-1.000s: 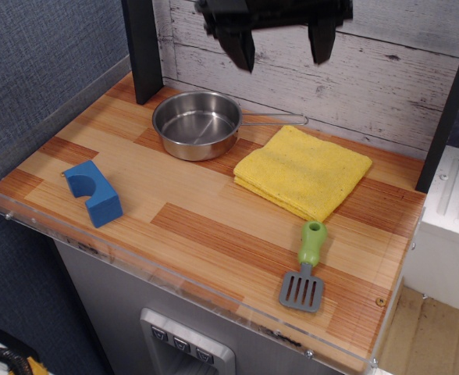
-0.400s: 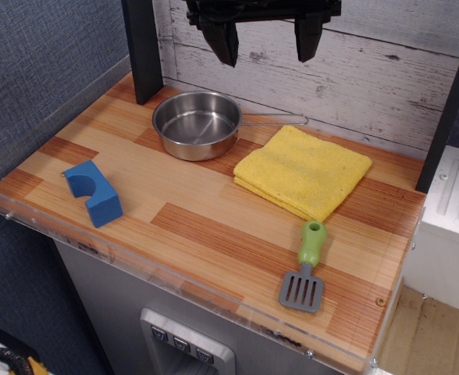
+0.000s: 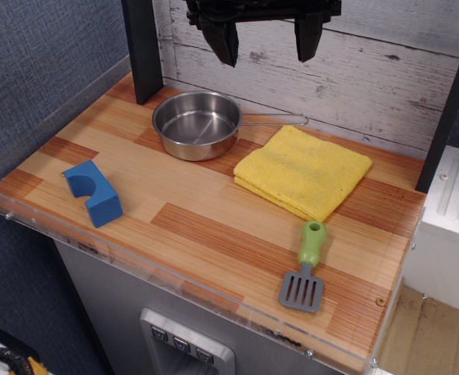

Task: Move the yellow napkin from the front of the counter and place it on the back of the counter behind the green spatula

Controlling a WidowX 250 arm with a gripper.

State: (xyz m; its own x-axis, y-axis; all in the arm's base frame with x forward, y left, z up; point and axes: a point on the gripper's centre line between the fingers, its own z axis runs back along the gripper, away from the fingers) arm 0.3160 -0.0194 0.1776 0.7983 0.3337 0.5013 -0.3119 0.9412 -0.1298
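The yellow napkin (image 3: pixel 303 172) lies folded and flat on the striped wooden counter (image 3: pixel 175 195), toward the back right, beside the pan's handle. The green spatula (image 3: pixel 306 267) lies in front of the napkin near the front right edge, handle toward the napkin, grey blade toward the front. My black gripper (image 3: pixel 265 48) hangs high at the top of the view, above the back of the counter and above the pan. Its two fingers are spread apart and hold nothing.
A steel pan (image 3: pixel 197 123) sits at the back middle, its handle pointing right. A blue block (image 3: pixel 94 192) with a round notch lies at the front left. A black post (image 3: pixel 142 48) stands at the back left. A clear acrylic rim (image 3: pixel 175 281) runs along the front edge.
The gripper has risen a little and shifted left compared with one second ago. Since 0.4 s ago nothing has moved. The napkin, spatula, pan and block stay put.
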